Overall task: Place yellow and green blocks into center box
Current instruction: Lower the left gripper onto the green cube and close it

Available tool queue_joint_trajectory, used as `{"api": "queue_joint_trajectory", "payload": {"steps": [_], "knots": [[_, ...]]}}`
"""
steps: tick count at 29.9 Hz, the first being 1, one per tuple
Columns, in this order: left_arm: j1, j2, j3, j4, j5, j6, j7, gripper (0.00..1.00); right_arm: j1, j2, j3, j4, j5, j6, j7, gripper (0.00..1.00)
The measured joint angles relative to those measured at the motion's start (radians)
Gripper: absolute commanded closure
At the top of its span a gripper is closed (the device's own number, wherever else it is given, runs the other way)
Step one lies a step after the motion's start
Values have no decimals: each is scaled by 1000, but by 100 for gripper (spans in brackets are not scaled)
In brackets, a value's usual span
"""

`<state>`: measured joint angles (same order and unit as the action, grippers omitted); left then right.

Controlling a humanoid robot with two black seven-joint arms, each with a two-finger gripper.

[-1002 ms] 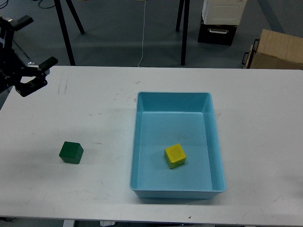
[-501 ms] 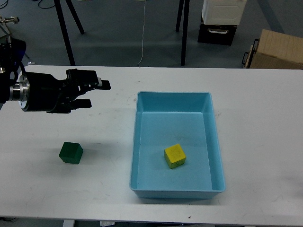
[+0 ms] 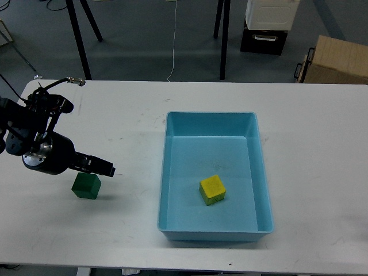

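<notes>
The green block sits on the white table at the left. The yellow block lies inside the light blue box in the middle of the table. My left gripper hangs just above the green block, with its dark fingers pointing right past the block's top right corner. The fingers overlap from this angle, so I cannot tell them apart. The gripper holds nothing that I can see. My right gripper is out of view.
Black stand legs rise behind the table's far edge. A cardboard box and a black and white case stand on the floor at the back right.
My left arm has swung from the far left edge across and down, and its gripper now sits just above the green block. Neither block has moved.
</notes>
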<state>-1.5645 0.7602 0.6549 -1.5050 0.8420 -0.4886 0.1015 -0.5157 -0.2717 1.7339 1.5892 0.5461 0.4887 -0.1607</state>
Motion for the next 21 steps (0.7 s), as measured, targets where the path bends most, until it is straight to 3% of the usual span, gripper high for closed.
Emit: {"api": "queue_joint_trajectory", "payload": {"steps": [21], "knots": [[149,-82,-10,177,92,0,-2,0,3,-1,0,-12,0,0,0,0]]}}
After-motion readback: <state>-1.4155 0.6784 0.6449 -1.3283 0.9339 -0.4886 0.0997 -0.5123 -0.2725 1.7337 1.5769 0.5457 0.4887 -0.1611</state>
